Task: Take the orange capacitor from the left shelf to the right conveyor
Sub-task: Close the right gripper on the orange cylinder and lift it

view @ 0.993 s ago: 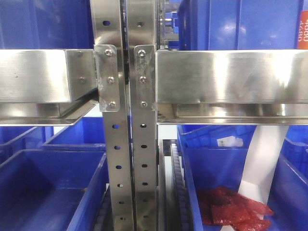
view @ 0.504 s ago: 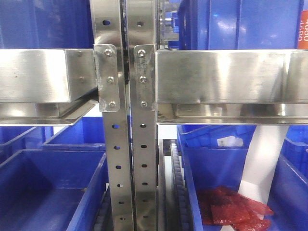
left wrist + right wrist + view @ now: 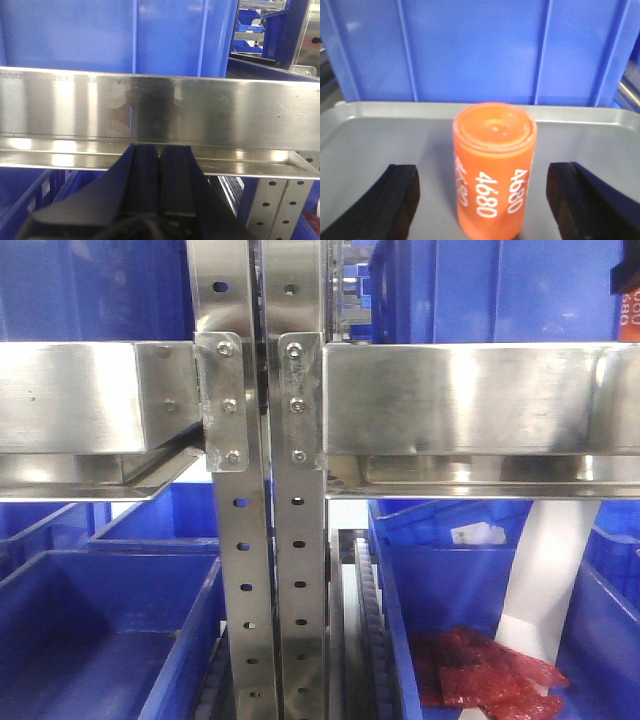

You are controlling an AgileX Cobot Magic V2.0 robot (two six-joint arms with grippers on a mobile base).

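Your left gripper (image 3: pixel 160 150) has its two fingers pressed together with nothing between them. It points at the steel beam (image 3: pixel 200 107), so you can leave it there.

In the front view the shelf (image 3: pixel 245 540) fills the picture, with blue bins (image 3: pixel 100 630) below and red bags (image 3: pixel 480 670) at 5 o'clock. These bags are not your target. The orange capacitor (image 3: pixel 494 165) shows there only as a sliver at the 2 o'clock edge.

In the right wrist view it stands upright on a grey tray (image 3: pixel 380 130), in front of a blue bin (image 3: pixel 470 50). Your right gripper (image 3: pixel 484 175) is opened wide, with one finger (image 3: pixel 395 200) at 8 o'clock and the other at 4 o'clock. Neither touches the can.

The gap looks smaller on the 4 o'clock side. I think you should shift a little toward 3 o'clock before you close, so that both pads meet the can together. Otherwise it may tip. Grip it around the middle and lift it straight up above the tray rim before you pull back. The conveyor is in the front view, at the bottom centre.
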